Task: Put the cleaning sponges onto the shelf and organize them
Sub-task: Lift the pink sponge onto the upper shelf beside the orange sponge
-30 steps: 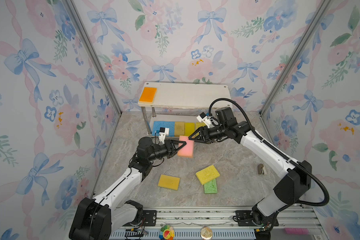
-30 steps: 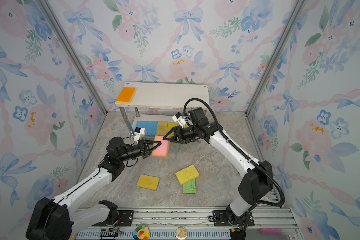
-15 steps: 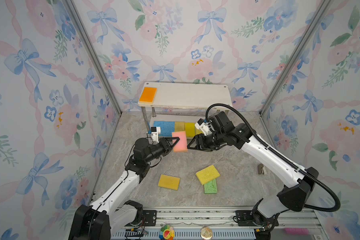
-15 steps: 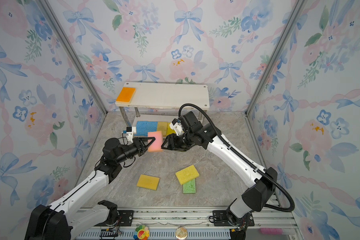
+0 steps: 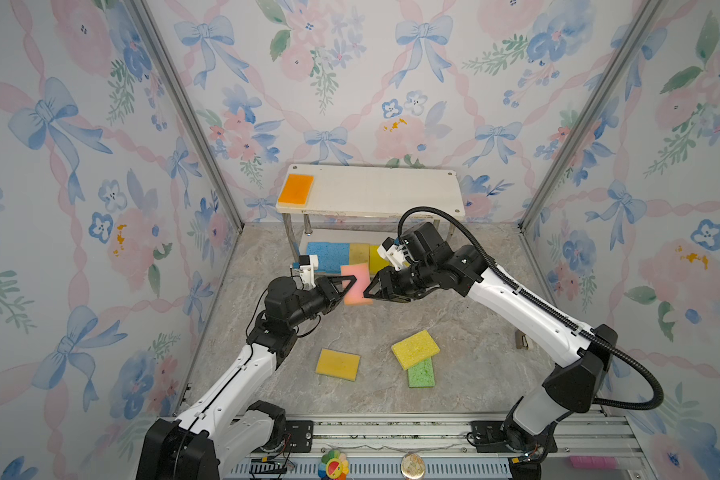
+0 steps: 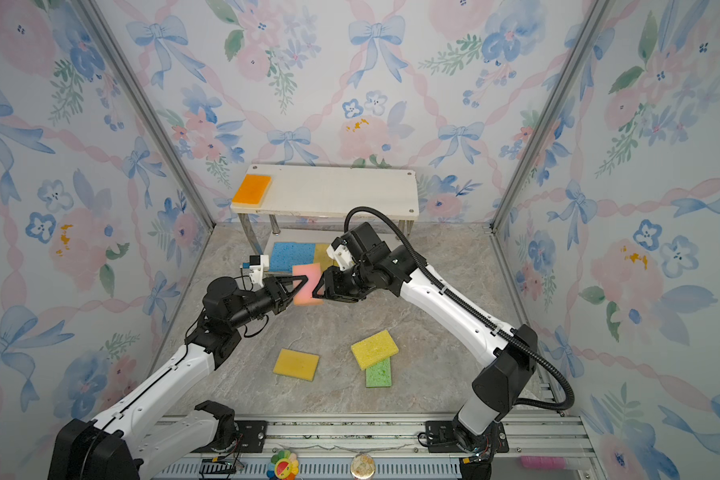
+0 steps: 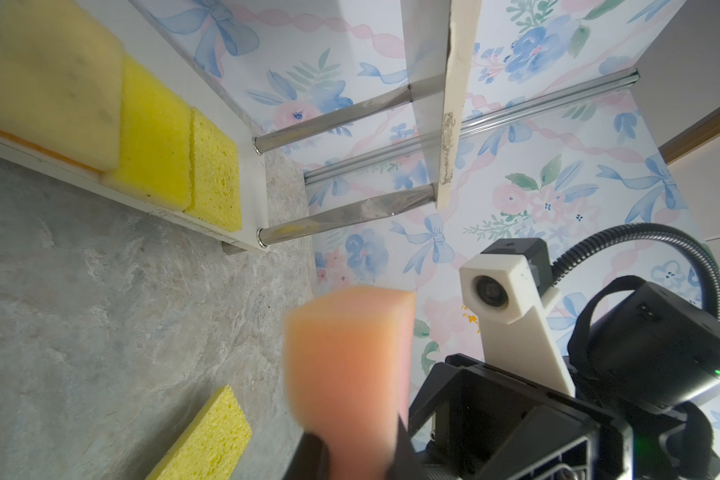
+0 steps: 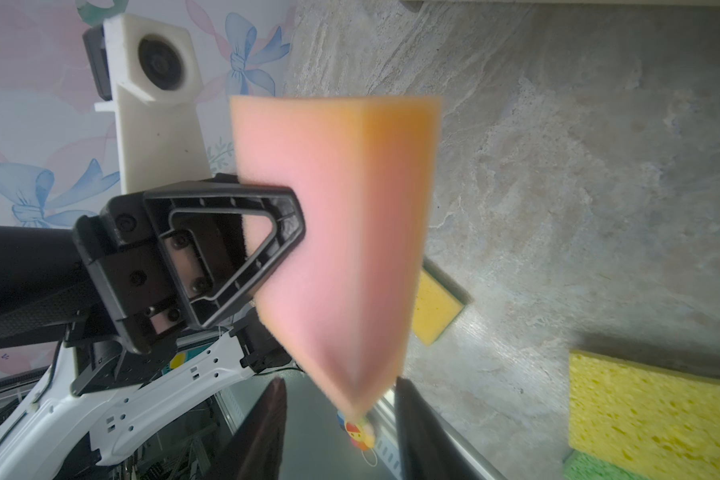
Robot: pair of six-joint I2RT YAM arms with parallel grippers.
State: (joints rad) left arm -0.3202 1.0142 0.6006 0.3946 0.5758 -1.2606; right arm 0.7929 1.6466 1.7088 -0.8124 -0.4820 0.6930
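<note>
In both top views the left gripper [image 5: 347, 287] [image 6: 299, 286] pinches a pink rectangular foam sponge [image 5: 360, 272] [image 6: 308, 271] by its 9 o'clock edge and holds it off the grey marbled floor [image 5: 391, 324]. The sponge's broad face is turned up. The right gripper [image 5: 371, 291] [image 6: 319, 289] meets the sponge from 3 o'clock. In the right wrist view its fingers [image 8: 267, 436] stand spread on either side of the pink sponge's [image 8: 341, 208] near end, with a gap showing beside one of them.

At 12 o'clock from the sponge stands the white two-tier shelf with shiny metal legs [image 5: 375, 193] [image 6: 333, 191]. An orange rectangular sponge [image 5: 296, 189] lies flat at the 9 o'clock end of its top board.

On the lower board a blue porous sponge [image 5: 328, 252], a tan-yellow sponge [image 5: 358, 252] and a bright yellow sponge [image 5: 376, 258] sit touching in a row. The left wrist view shows a coarse-pored yellow sponge [image 7: 215, 170] next in that row. The right arm's white camera mount [image 5: 393, 253] and wrist cover the 3 o'clock half of that board in both top views.

On the floor at 6 o'clock lies a yellow-orange sponge [image 5: 337, 364]. At 5 o'clock a lemon-yellow sponge [image 5: 415, 349] rests across a green sponge [image 5: 421, 374], covering its far end.
</note>
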